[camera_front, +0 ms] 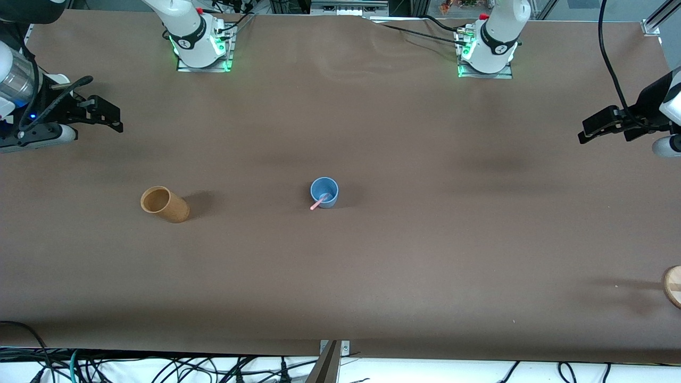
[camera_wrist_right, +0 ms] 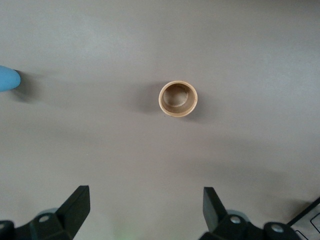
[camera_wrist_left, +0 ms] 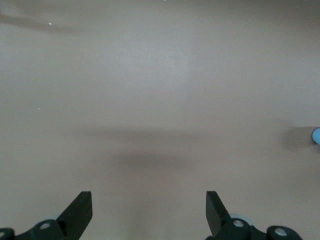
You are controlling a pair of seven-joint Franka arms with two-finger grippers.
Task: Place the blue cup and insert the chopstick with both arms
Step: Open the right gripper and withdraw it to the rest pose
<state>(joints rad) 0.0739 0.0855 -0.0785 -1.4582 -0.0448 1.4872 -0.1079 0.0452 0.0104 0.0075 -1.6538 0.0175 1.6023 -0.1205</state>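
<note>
The blue cup [camera_front: 324, 192] stands upright about midway along the worktop [camera_front: 372, 276], a little nearer the robots' edge than the camera's edge, and the chopstick [camera_front: 318, 202] already sits inside it, leaning out over the rim toward the camera edge and slightly toward the right arm's end. From where things lie, the job looks done, so nothing seems left but to keep clear. Both arms wait pulled back to the ends of the worktop: the right tool [camera_front: 109, 117] hangs over the right arm's end, jaws spread wide and empty, and the left tool [camera_front: 588, 133] hangs over the left arm's end, likewise wide and holding nothing. The cup lies roughly midway between them, neither clearly closer. A tan cup [camera_front: 165, 204] stands apart toward the right arm's end, and a round wooden piece [camera_front: 673, 285] shows at the left arm's end near the camera edge. Nothing crowds the blue cup.
</note>
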